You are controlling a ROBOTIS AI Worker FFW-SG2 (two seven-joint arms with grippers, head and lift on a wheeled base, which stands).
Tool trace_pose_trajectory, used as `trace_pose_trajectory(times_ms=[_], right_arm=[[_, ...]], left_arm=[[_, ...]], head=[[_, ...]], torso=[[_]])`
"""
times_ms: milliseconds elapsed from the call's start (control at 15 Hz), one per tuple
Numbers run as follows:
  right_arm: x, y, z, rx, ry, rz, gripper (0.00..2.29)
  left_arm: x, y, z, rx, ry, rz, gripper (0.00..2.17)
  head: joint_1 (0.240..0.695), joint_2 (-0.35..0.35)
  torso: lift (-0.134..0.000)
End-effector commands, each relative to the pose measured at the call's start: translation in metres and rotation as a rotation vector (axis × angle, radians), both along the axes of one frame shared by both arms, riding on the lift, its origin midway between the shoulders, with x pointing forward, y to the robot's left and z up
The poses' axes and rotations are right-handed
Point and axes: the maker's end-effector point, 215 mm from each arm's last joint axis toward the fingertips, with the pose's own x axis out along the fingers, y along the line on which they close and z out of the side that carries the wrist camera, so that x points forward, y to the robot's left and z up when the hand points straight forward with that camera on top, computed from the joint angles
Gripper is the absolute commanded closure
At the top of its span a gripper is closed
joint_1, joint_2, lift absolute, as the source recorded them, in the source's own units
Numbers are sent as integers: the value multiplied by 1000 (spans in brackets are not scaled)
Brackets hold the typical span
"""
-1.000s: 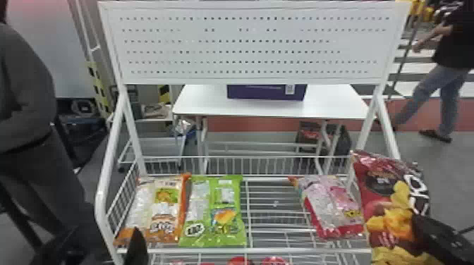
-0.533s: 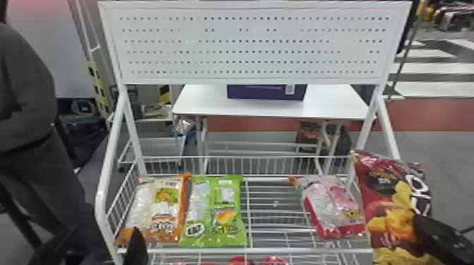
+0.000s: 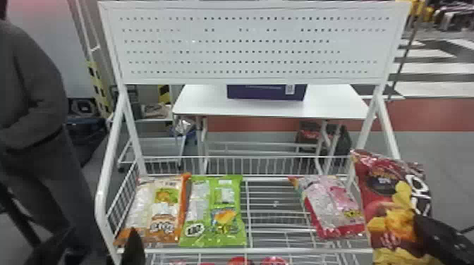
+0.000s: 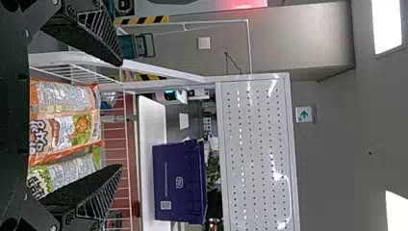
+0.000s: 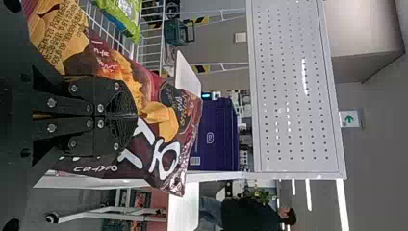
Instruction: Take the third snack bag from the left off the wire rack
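Wire rack [image 3: 273,211]: three bags [image 3: 157,211] [image 3: 214,211] [image 3: 333,208]; red bag [image 3: 388,197] held.

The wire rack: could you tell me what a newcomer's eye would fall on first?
The right gripper clamps a big red snack bag at the right end of the wire rack. On it lie an orange bag, a green bag and, past a gap, a pink bag.
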Motion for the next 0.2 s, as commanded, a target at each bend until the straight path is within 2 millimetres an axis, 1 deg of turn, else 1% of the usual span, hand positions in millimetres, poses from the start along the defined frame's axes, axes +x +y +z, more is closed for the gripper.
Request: trace_pose_trajectory(times_ms=[0,133], right_arm=[[0,1,1,0,-3,1,2223],[0,1,1,0,-3,3,2223]], left_arm=[[0,0,0,0,0,0,137],[0,0,1,0,-1,0,137]], head=[[499,0],[499,0]], torso=[[0],[0]])
